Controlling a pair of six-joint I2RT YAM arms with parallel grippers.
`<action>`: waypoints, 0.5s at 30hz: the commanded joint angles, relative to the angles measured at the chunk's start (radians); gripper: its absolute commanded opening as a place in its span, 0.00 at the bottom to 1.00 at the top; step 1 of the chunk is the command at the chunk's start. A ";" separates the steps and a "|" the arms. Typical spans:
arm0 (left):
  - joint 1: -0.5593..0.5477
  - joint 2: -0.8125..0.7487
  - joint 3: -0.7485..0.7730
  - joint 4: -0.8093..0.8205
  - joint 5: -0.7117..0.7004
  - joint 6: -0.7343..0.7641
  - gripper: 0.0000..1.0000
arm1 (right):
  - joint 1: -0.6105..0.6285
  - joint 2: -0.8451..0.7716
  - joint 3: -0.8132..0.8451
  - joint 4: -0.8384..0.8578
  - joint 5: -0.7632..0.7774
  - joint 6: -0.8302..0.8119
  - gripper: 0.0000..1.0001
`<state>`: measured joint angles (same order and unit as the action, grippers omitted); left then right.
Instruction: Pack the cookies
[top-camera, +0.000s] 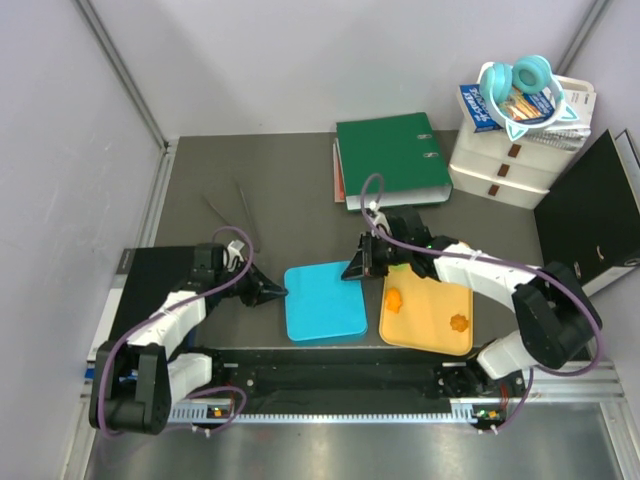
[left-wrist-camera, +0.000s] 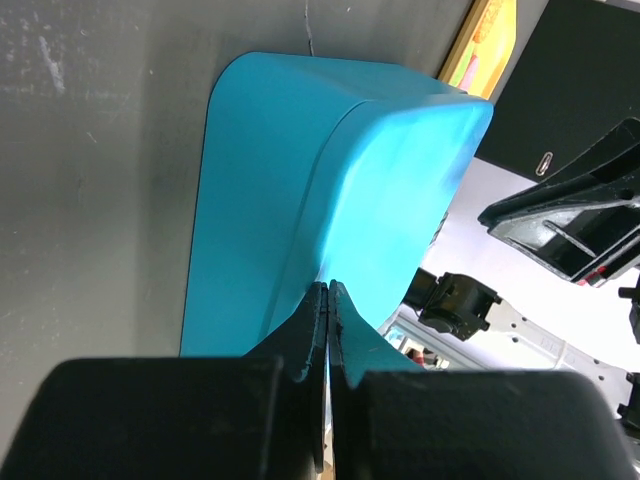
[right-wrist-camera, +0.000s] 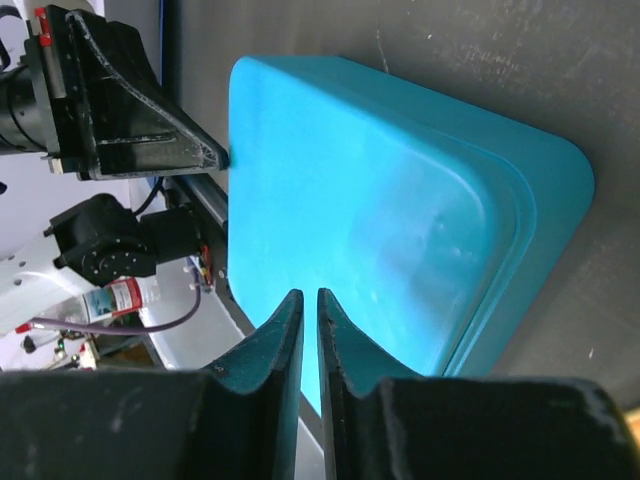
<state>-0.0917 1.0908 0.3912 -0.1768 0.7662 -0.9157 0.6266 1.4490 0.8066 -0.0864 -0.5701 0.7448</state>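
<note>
My left hand (left-wrist-camera: 328, 292) clenched at blue box (top-camera: 323, 302) edge, right hand (right-wrist-camera: 309, 298) cracked a hair, empty; I'd open right wider, grip the rim square, left bracing against sliding.

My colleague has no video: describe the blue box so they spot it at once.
On the grey table, look in front of the green binder, toward the near edge. The blue box lies flat there, left of the yellow-orange tray. It alone is bright blue with rounded corners; the tray holds orange cookies.
</note>
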 joint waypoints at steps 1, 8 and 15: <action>-0.013 0.011 0.038 0.060 0.015 -0.003 0.00 | 0.016 0.042 0.045 0.060 -0.025 0.013 0.11; -0.025 0.023 0.049 0.071 0.010 -0.011 0.00 | 0.010 0.120 0.048 0.030 -0.007 0.002 0.09; -0.023 0.021 0.081 0.045 0.002 0.005 0.00 | -0.025 0.097 -0.004 0.001 0.035 -0.005 0.09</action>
<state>-0.1123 1.1107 0.4179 -0.1574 0.7662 -0.9249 0.6235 1.5646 0.8196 -0.0715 -0.5800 0.7559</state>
